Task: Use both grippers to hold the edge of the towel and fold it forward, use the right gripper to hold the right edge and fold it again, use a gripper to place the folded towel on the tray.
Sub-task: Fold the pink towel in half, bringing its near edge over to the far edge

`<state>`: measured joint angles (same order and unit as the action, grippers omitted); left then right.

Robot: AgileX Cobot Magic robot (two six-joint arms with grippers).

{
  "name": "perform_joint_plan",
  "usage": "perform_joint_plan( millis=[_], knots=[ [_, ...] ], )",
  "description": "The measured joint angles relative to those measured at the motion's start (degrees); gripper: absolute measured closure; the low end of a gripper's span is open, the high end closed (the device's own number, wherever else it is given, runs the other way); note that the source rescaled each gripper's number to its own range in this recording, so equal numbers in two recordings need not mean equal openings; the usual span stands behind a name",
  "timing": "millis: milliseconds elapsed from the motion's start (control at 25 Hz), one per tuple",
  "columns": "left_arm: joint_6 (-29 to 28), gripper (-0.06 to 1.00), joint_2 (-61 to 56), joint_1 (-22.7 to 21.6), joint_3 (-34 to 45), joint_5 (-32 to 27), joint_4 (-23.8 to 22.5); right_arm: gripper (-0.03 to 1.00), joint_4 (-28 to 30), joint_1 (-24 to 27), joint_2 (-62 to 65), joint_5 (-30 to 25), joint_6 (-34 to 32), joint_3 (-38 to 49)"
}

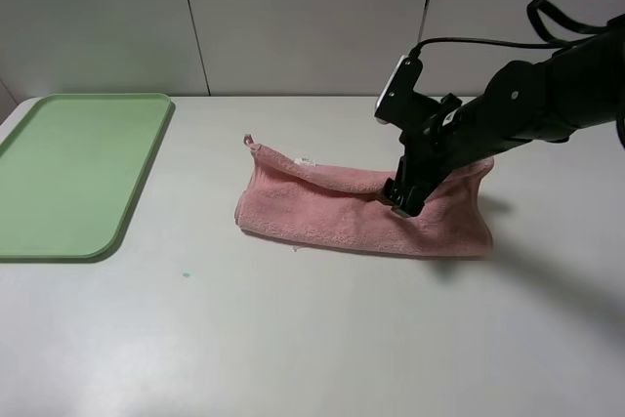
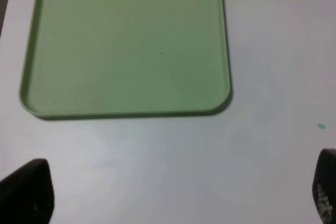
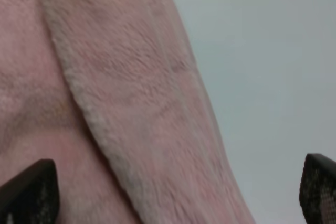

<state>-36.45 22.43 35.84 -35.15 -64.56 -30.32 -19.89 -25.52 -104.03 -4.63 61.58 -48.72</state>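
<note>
The towel lies folded on the table beneath the wide-spread, empty right end effector; the left end effector, likewise wide and empty, hovers near the tray.

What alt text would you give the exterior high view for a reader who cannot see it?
A pink towel, folded into a long band, lies on a white table while the right gripper, jaws open, reaches down to its right half. A light-green tray sits bare at the table's left edge, apart from the towel.
</note>
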Motion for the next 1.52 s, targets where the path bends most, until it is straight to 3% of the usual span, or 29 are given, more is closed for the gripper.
perform_joint_plan(
  millis=[160,640,1280,1520],
  knots=[
    [0.00,-0.04,0.00,0.00,0.00,0.00,0.00,-0.03,-0.04,-0.90,-3.31,2.48,0.19,-0.59],
    [0.00,-0.04,0.00,0.00,0.00,0.00,0.00,-0.03,0.88,-0.25,-8.68,3.29,0.21,-7.11],
    [0.00,-0.04,0.00,0.00,0.00,0.00,0.00,-0.03,6.07,5.42,-8.81,-6.83,0.18,-16.13],
    [0.00,-0.04,0.00,0.00,0.00,0.00,0.00,-0.03,5.16,6.90,-6.37,-13.41,-9.64,-16.13]
  ],
)
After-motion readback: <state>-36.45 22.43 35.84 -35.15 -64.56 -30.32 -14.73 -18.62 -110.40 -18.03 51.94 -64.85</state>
